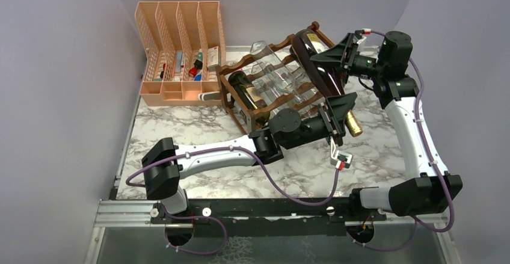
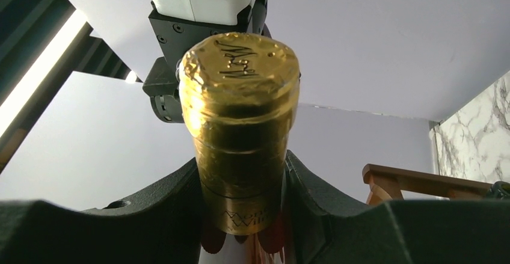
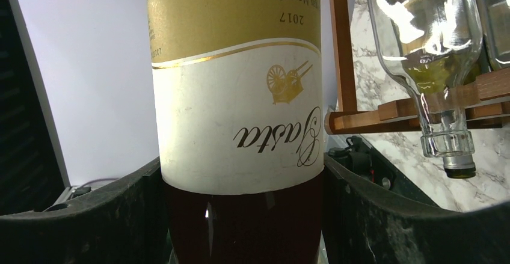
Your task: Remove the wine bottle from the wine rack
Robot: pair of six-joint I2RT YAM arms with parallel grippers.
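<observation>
The wine bottle (image 1: pixel 313 59) is dark with a cream and gold label and a gold foil neck (image 1: pixel 353 125). It lies tilted along the right end of the dark brown wine rack (image 1: pixel 240 110), base to the back. I cannot tell whether it still touches the rails. My right gripper (image 1: pixel 329 64) is shut on the bottle's body, which fills the right wrist view (image 3: pixel 234 95) between my fingers (image 3: pixel 385 216). My left gripper (image 1: pixel 341 117) is shut on the foil neck (image 2: pixel 240 125), near the cap.
Clear glass bottles (image 1: pixel 270 65) and another dark bottle (image 1: pixel 246 89) lie on the rack; one clear bottle hangs neck-down in the right wrist view (image 3: pixel 433 53). A peach mesh organizer (image 1: pixel 180 53) with small items stands at the back left. Grey walls close in on both sides.
</observation>
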